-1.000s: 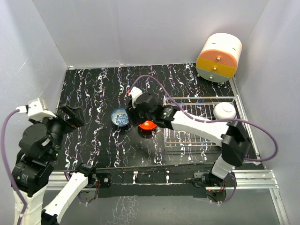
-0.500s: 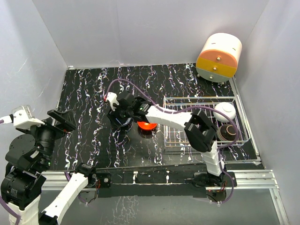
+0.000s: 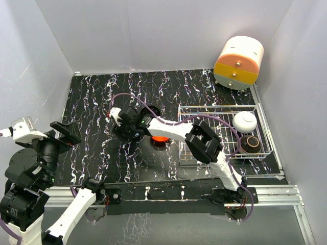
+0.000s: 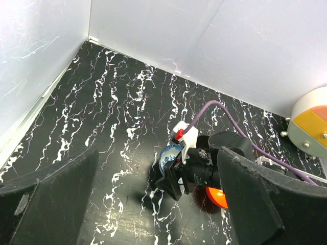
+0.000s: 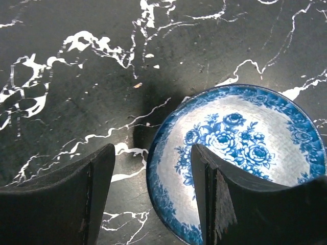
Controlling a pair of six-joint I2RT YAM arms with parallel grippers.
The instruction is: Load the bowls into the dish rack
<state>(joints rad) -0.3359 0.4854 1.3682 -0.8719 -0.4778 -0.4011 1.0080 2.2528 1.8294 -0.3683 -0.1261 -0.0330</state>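
The blue-and-white bowl (image 5: 240, 153) sits on the black marbled table and also shows in the left wrist view (image 4: 167, 153); in the top view my right gripper (image 3: 126, 128) hides it. That gripper (image 5: 153, 149) is open, one finger outside the bowl's rim and one inside. The red-orange bowl (image 3: 160, 138) sits just right of it. The wire dish rack (image 3: 219, 108) at the right holds a white bowl (image 3: 244, 121) and a dark bowl (image 3: 250, 143). My left gripper (image 3: 64, 132) is open and empty, raised at the far left (image 4: 157, 168). The tan-gold bowl is not in view.
A round cream-and-orange drawer cabinet (image 3: 238, 62) stands at the back right corner. Grey walls enclose the table on three sides. My right arm stretches from the near right across the rack's left end. A purple cable (image 3: 168, 120) loops over the arm.
My right gripper has moved left from over the red-orange bowl to the blue-and-white bowl. The arm no longer covers the dark bowl in the rack. My left arm drew back slightly.
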